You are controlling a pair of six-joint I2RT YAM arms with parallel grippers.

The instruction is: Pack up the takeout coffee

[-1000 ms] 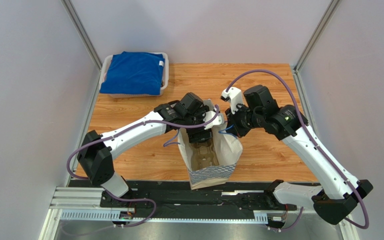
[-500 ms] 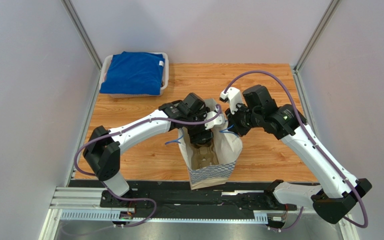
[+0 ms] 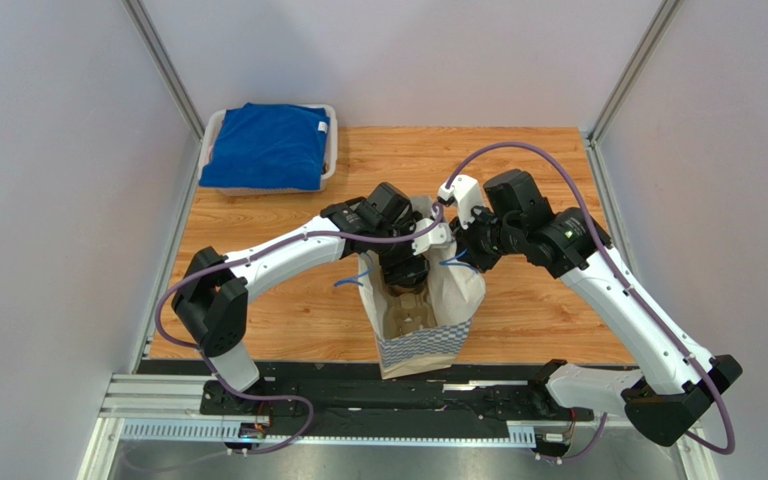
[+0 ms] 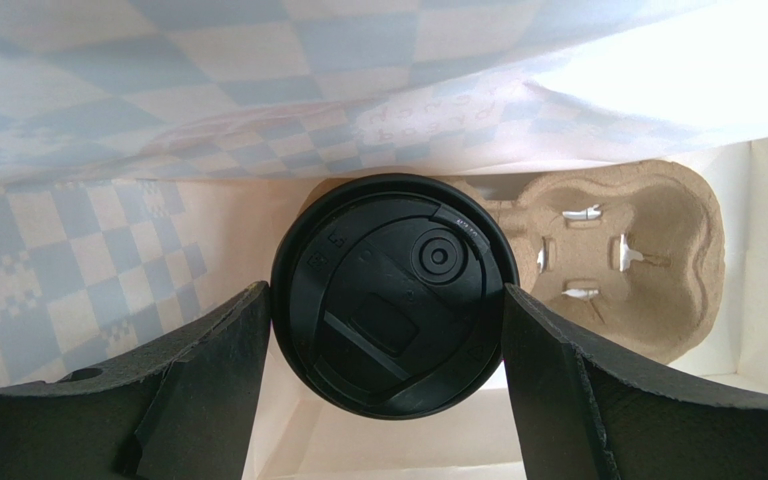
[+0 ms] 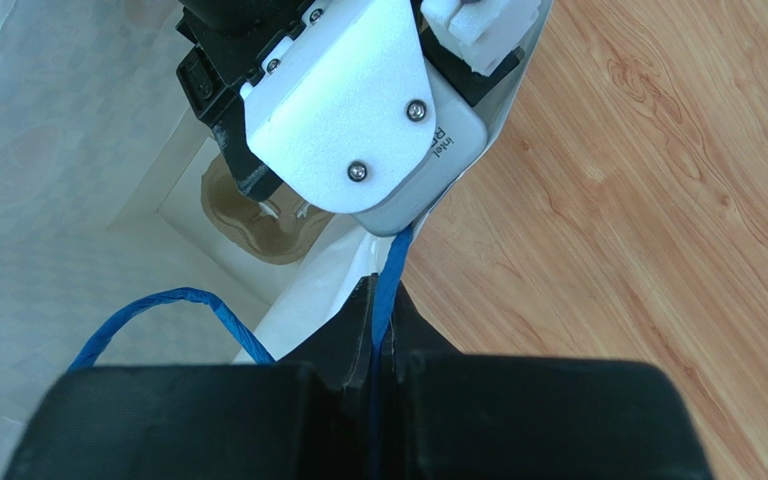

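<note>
The takeout coffee (image 4: 393, 290) stands upright inside the paper bag (image 4: 78, 120), only its round black lid showing from above, clasped on both sides by the left pincer (image 4: 386, 310), over the pulp carrier's (image 4: 648, 270) left end.

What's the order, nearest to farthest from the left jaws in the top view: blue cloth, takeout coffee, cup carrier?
1. takeout coffee, between the jaws.
2. cup carrier, under it at the bottom of the bag.
3. blue cloth, far back left.
</note>
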